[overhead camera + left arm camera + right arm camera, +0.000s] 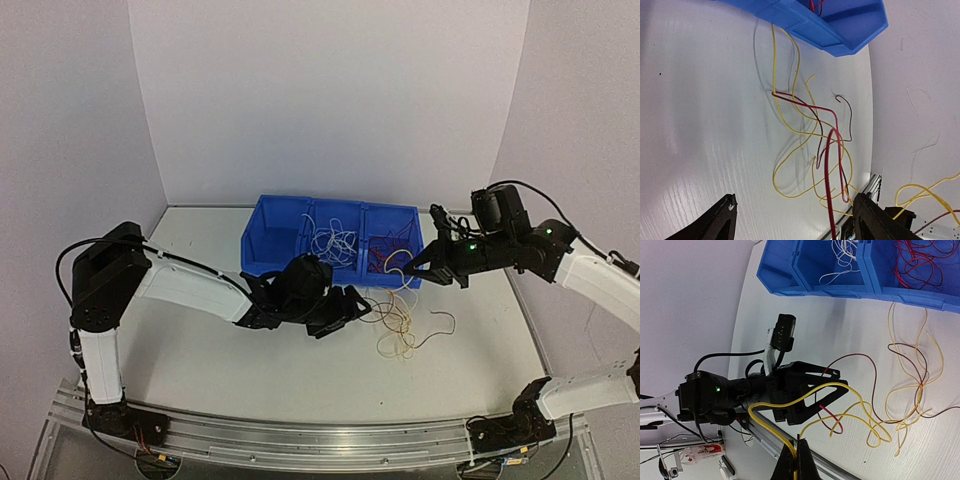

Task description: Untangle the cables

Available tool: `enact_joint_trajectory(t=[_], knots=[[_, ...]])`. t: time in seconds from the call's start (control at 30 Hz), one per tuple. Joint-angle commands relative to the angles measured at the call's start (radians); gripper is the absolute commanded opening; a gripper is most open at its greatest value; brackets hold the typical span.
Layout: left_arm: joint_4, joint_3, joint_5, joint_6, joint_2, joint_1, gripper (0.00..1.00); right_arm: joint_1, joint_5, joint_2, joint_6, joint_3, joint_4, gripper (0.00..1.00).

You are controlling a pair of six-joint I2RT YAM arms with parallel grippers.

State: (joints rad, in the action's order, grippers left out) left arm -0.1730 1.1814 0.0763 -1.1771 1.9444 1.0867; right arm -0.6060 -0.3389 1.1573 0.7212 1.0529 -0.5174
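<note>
Right gripper (796,456) up close, clenched on a yellow wire (790,402) and lifting it off the table! Left gripper (797,220) stands spread, a red wire (827,190) running between its jaws, not pinched. Cables (400,325) sprawl tangled just before the blue bin (262,230). They look featherlight, floppy and snag-prone, so they're best pinched on a free stretch, away from crossings.

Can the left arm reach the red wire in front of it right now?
Probably yes: the left gripper is open, the red wire running between its jaws, though yellow wires tangle with it.
</note>
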Motion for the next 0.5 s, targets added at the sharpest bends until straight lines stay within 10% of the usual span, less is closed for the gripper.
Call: enact_joint_trajectory(t=[0.0, 0.2, 0.47], knots=[[-0.077, 0.056, 0.096, -0.015, 0.056, -0.010, 0.71, -0.007, -0.008, 0.010, 0.013, -0.006, 0.034, 0.00], [0.021, 0.112, 0.054, 0.034, 0.069, -0.021, 0.01, -0.006, 0.028, -0.002, -0.009, -0.022, 0.029, 0.00], [0.240, -0.270, -0.236, -0.002, -0.223, -0.177, 0.00, 0.024, 0.614, -0.038, -0.190, 0.052, -0.286, 0.00]])
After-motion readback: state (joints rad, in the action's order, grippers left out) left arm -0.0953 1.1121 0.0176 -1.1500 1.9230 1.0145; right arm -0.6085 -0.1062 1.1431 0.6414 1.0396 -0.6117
